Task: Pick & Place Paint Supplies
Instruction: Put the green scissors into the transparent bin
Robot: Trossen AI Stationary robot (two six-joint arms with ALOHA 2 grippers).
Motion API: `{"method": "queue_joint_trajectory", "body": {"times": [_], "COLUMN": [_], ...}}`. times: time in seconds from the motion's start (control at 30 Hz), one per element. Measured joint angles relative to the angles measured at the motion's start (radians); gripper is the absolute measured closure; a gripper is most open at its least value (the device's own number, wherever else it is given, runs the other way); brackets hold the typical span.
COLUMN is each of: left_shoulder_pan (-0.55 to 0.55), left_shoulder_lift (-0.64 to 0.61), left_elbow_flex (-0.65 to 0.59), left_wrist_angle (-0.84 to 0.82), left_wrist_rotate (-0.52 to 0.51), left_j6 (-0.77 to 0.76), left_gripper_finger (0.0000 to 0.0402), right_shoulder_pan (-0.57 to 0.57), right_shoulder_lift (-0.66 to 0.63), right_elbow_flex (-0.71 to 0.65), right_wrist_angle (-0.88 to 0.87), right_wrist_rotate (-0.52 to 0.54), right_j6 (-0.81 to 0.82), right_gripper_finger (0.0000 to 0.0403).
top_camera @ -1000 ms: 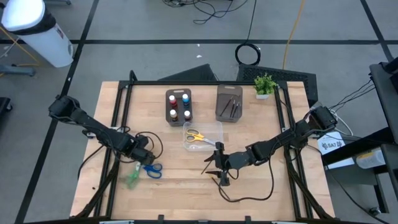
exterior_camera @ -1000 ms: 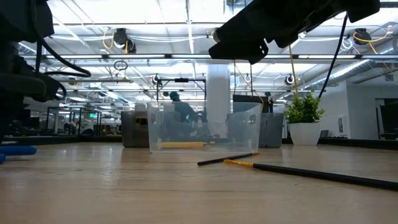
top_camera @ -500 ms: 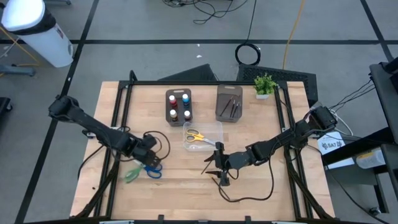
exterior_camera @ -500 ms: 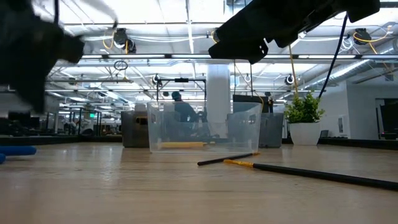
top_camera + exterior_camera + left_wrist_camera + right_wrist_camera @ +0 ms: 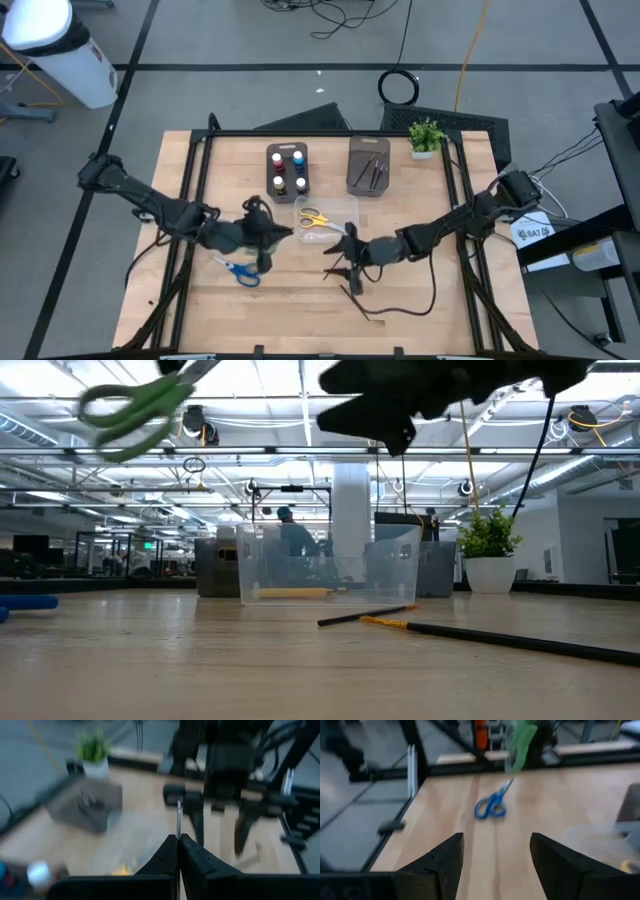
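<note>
The green-handled scissors (image 5: 135, 405) are up in the air in my left gripper (image 5: 266, 240), which is shut on them just left of the clear box (image 5: 345, 205). The right wrist view also shows these green scissors (image 5: 519, 745). Blue-handled scissors (image 5: 238, 270) lie flat on the table near my left gripper. Yellow-handled scissors (image 5: 313, 218) lie inside the clear box. My right gripper (image 5: 347, 262) hovers open, well above two thin brushes (image 5: 365, 617) lying on the wood. My left gripper pinches the green scissors by their metal blades, and a thin blade tip (image 5: 178, 820) sticks out between the shut fingertips. The scissors are lifted clear of the table. Their green handle loops (image 5: 120, 410) slant down and away from the fingers.
At the far side stand a dark tray of paint bottles (image 5: 287, 170) and a dark tray of brushes (image 5: 368, 165). A small potted plant (image 5: 427, 135) sits at the far right corner. A black frame (image 5: 190, 190) borders the table. Bare wood (image 5: 300, 320) lies near the front edge.
My left gripper has taken the green scissors off the table beside the blue ones, risen, and swung right toward the clear box. The green scissors are now lifted clear. My right gripper has shifted slightly toward the box.
</note>
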Motion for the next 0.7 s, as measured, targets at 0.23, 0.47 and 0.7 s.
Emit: {"method": "queue_joint_trajectory", "body": {"times": [0.23, 0.47, 0.7], "left_shoulder_pan": [0.062, 0.093, 0.114], "left_shoulder_lift": [0.026, 0.083, 0.105], "left_elbow_flex": [0.0, 0.0, 0.0], "left_wrist_angle": [0.233, 0.353, 0.366], "left_wrist_rotate": [0.077, 0.182, 0.219], "left_j6": [0.21, 0.284, 0.278], "left_gripper_finger": [0.0391, 0.0387, 0.0392], "right_shoulder_pan": [-0.062, -0.117, -0.128], "right_shoulder_lift": [0.006, 0.067, 0.173], "right_elbow_flex": [0.0, 0.0, 0.007], "right_wrist_angle": [0.194, 0.417, 0.589], "right_wrist_rotate": [-0.005, -0.011, -0.032], "right_j6": [-0.047, -0.064, -0.138], "right_gripper_finger": [0.019, 0.019, 0.019]}}
